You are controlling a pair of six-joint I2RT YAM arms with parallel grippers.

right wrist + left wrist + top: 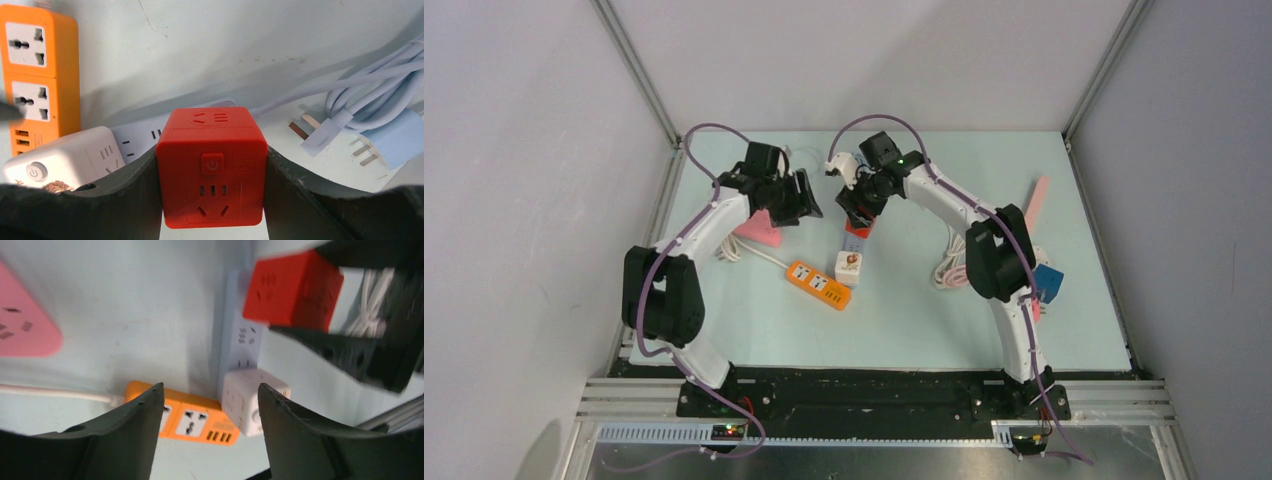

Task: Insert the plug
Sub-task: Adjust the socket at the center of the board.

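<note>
The right gripper (pixel 211 156) is clamped on the red cube (pixel 211 167), one finger flat against each side. The cube's power button and a socket face are turned toward the wrist camera. From above, the red cube hangs over the far end of the pale strip (pixel 856 240); whether it touches the strip I cannot tell. A white cube (pixel 849 268) sits at the strip's near end, at 6 o'clock from the red one. Just beside the white cube, at 8 o'clock, lies the orange strip (pixel 817 284), its white cord (pixel 769 260) running off toward 10 o'clock. The left gripper (pixel 210 390) hangs at 9 o'clock from the red cube, its jaws wide with nothing between them, near a pink strip (pixel 759 232). Well apart, at 3 o'clock from the white cube, lie a coiled cable (pixel 949 270), a blue cube (pixel 1049 283) and a second pink strip (pixel 1036 205).
</note>
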